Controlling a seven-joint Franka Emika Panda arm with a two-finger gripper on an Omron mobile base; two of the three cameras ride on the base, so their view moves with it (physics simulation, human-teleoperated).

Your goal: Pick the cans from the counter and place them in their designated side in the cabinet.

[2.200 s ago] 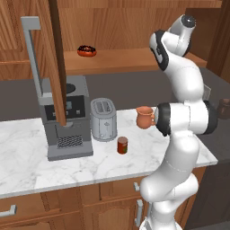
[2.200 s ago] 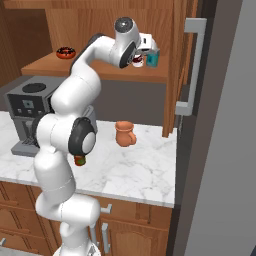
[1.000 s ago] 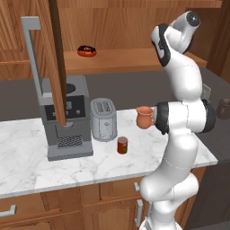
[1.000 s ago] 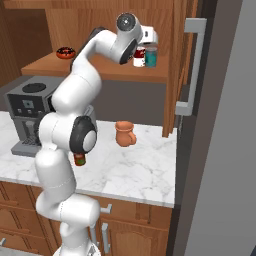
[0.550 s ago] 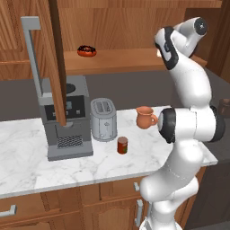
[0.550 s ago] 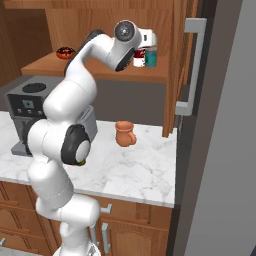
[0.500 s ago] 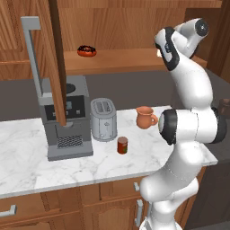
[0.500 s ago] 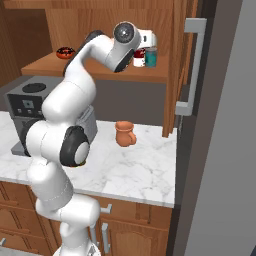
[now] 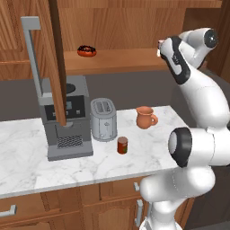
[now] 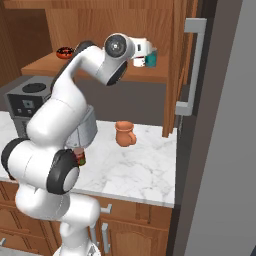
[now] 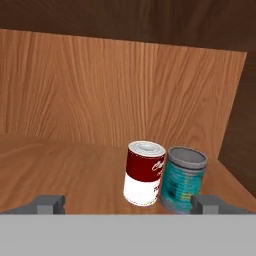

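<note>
Red-white can on shelf, frame middle. Gripper wide open, empty. Pull straight back; don't bump teal can. Brown can next.

— What's the cabinet made of?
— Brown wood with plain grain, matt; its shelf board is the same, warmer in tone.
— The cans?
— The white can with dark red bands has a smooth label and a dull metal lid. The teal-blue can likewise.
— And the surface?
— White marble, grey-veined, smooth.
</note>
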